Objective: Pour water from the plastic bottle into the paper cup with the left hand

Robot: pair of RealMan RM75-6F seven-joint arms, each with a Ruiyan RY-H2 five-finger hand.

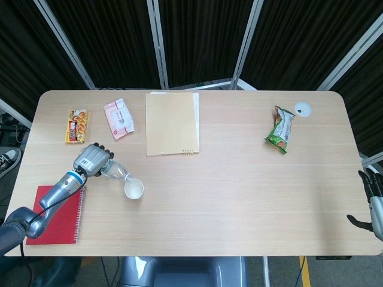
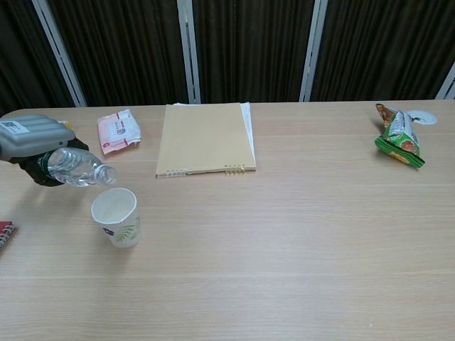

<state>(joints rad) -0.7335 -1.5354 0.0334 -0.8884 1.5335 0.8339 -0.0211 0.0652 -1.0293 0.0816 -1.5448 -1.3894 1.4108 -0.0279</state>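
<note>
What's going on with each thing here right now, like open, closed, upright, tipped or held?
Clear plastic bottle: uncapped, tipped mouth-down toward the cup, held.
White paper cup: upright, open; contents cannot be told.
Left robot hand: grips the bottle.
Right robot hand: off the table edge, holds nothing, fingers apart.
Tan notebook: closed, flat.
Red spiral notebook: closed, flat.
Green snack bag: lying down.

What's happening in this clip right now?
The robot's left hand holds a clear plastic bottle tipped over, its open neck pointing down toward the paper cup standing on the table. No stream of water can be made out. The right hand sits at the table's far right edge, holding nothing. Snack packets, a tan notebook and a red notebook lie untouched around the table.
</note>
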